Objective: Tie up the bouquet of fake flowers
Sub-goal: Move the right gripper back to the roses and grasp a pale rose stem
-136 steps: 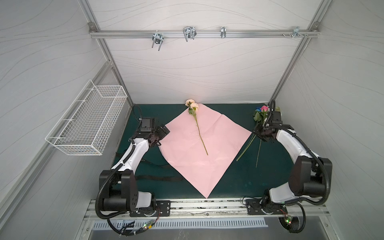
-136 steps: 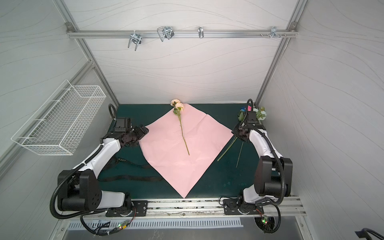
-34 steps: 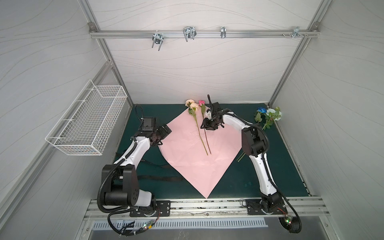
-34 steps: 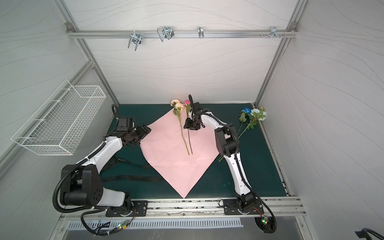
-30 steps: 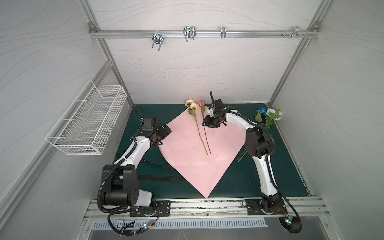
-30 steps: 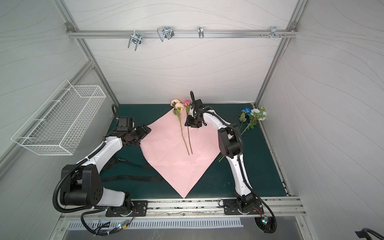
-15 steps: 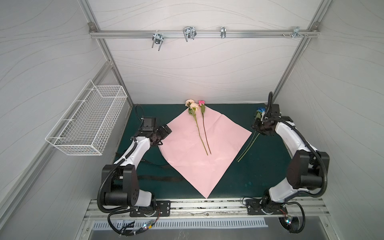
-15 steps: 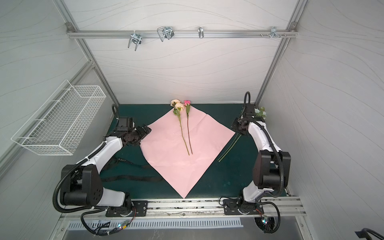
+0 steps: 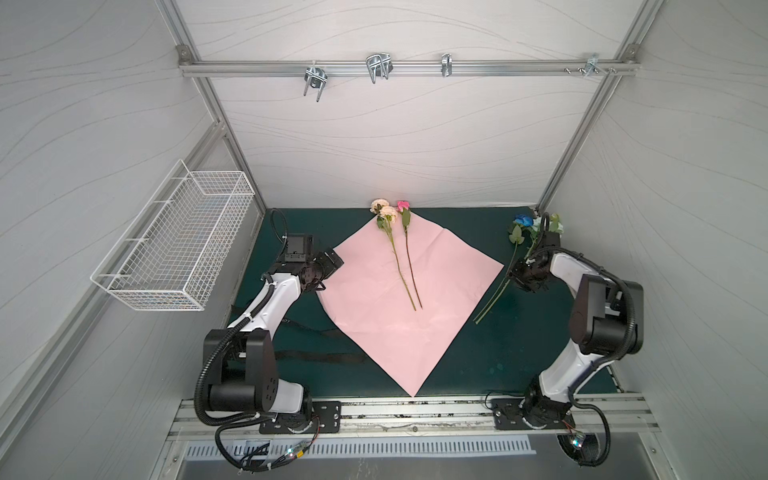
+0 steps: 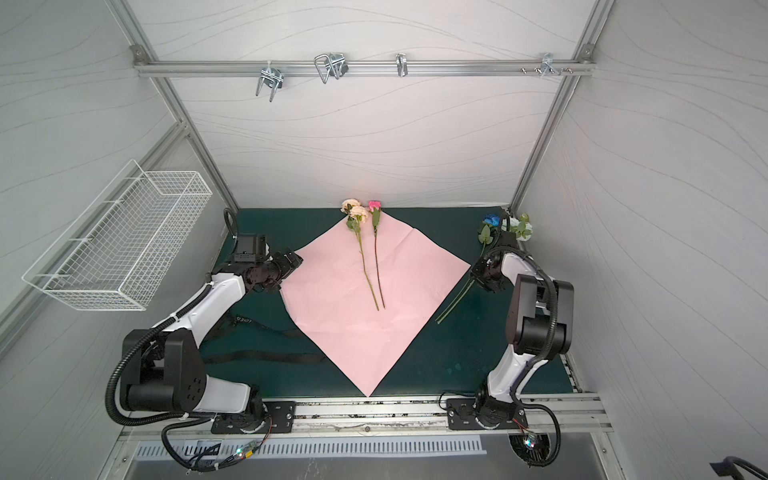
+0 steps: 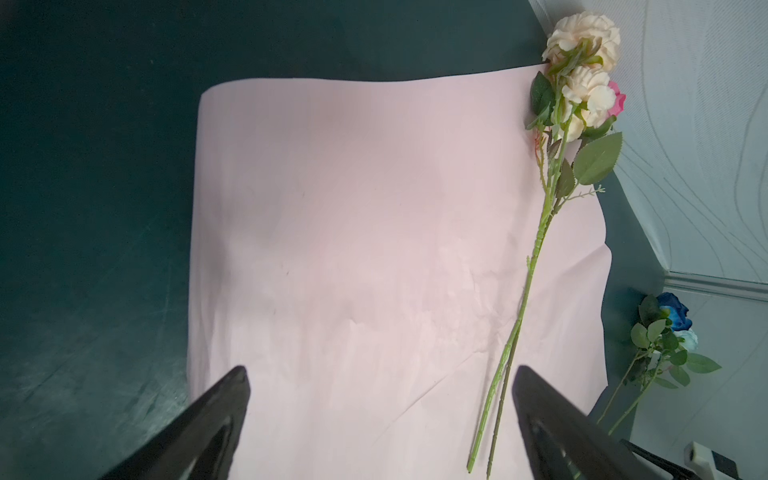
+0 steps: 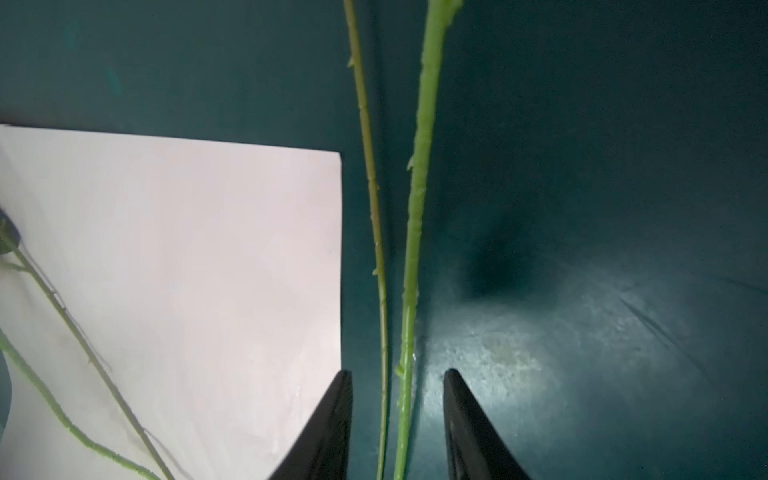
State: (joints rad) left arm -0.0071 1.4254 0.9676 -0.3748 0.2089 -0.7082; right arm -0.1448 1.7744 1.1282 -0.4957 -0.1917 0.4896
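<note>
The bouquet of fake flowers lies in two separate pairs. A peach rose [image 9: 384, 210] and a pink rose [image 9: 402, 205] rest side by side on the pink paper sheet [image 9: 374, 324], heads at its far corner. A deep blue rose [image 9: 523, 219] and a pale one [image 9: 555, 227] lie on the green mat at the right. My right gripper [image 9: 517, 276] is low over their two stems [image 12: 417, 208], open, with a jaw on each side and a gap to both. My left gripper [image 9: 332, 259] stands wide open at the paper's left corner, holding nothing.
A black ribbon [image 9: 316, 357] trails over the green mat [image 9: 498, 353] beside the left arm's base. A white wire basket [image 9: 178, 241] hangs on the left wall. Metal hooks [image 9: 378, 66] hang from the rail overhead. The back wall stands just behind the flower heads.
My right gripper left the pink rose on the paper, swung back to the right and came down over the blue and pale roses' stems, its jaws narrowing. The left arm has not moved.
</note>
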